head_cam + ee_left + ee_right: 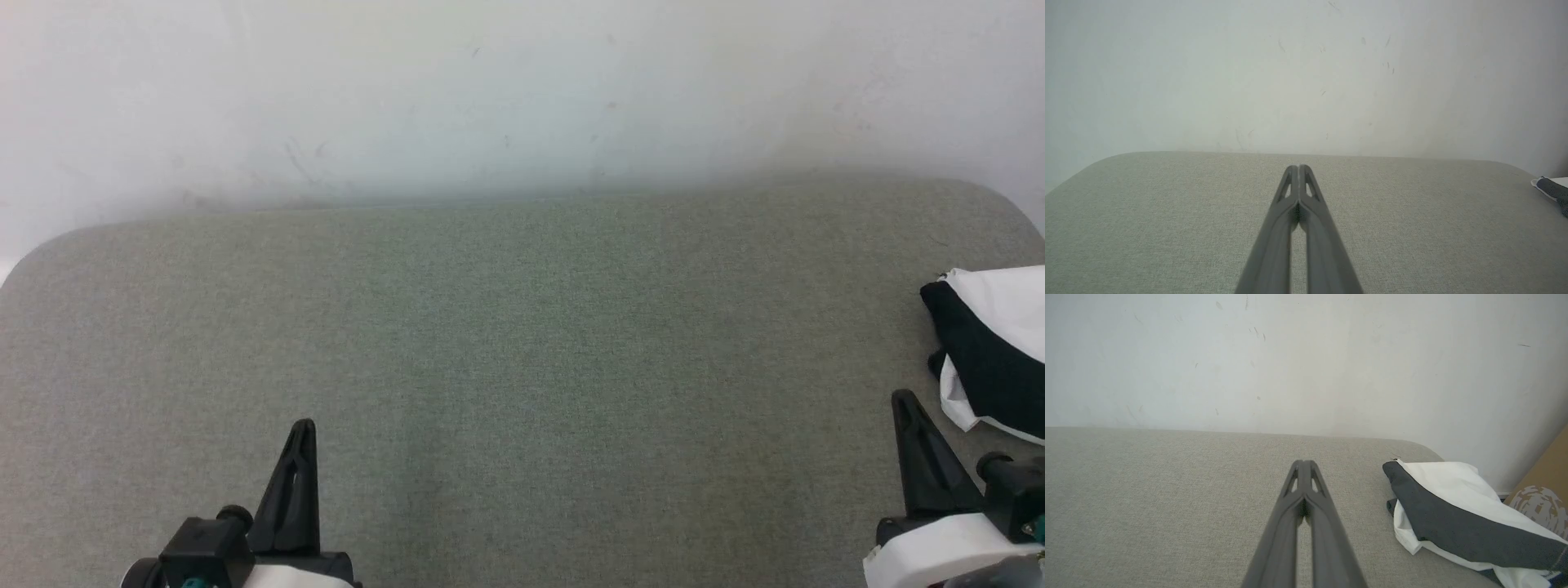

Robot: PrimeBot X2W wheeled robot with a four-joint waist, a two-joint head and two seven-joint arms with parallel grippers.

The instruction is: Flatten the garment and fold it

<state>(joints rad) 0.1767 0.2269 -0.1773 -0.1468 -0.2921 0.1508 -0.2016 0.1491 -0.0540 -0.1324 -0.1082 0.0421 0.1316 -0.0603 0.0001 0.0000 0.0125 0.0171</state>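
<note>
A soft two-tone garment point(992, 351), a T-shirt of white cloth crossed by a black band, lies bunched in a heap at the far right edge of the grey-green woven table top point(522, 343). The right gripper point(902, 400), with two long dark fingers, sits near the heap, to its left and a little closer to the robot, and does not touch the cloth. Its fingers are pressed together tip to tip and hold nothing. In the right wrist view the garment lies to the right of the closed tips. The left gripper point(302, 433) is well apart from the garment, across the width of the table at the lower left. Its fingers are likewise closed tight on nothing. A scuffed white wall point(522, 98) rises behind the table. A brown cardboard box point(1547, 477) stands beside the garment.
</note>
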